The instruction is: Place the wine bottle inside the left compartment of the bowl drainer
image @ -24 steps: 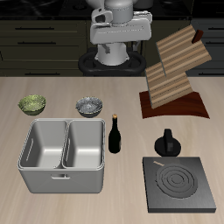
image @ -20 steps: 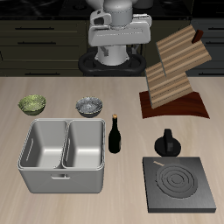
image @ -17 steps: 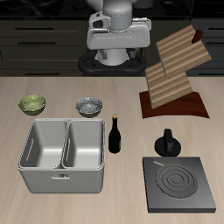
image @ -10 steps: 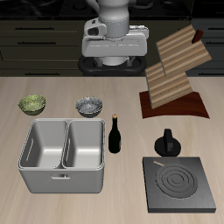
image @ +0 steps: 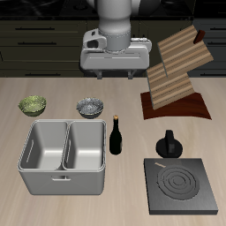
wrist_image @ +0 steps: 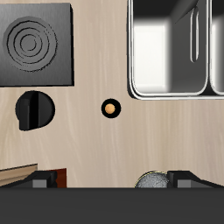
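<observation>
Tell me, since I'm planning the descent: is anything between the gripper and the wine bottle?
Nothing visible blocks it. The wine bottle stands upright, alone on bare table beside the bowl drainer, apart from its rim. The black stove knob and the grey bowl stand clear of it. The gripper hangs high, farther back.

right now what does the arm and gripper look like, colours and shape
The arm is a rounded, glossy white-grey column ending in a wide, boxy light-grey gripper body with small dark details underneath. In the wrist view only dark, blocky gripper parts show along one edge. No cables, markings or labels are visible.
</observation>
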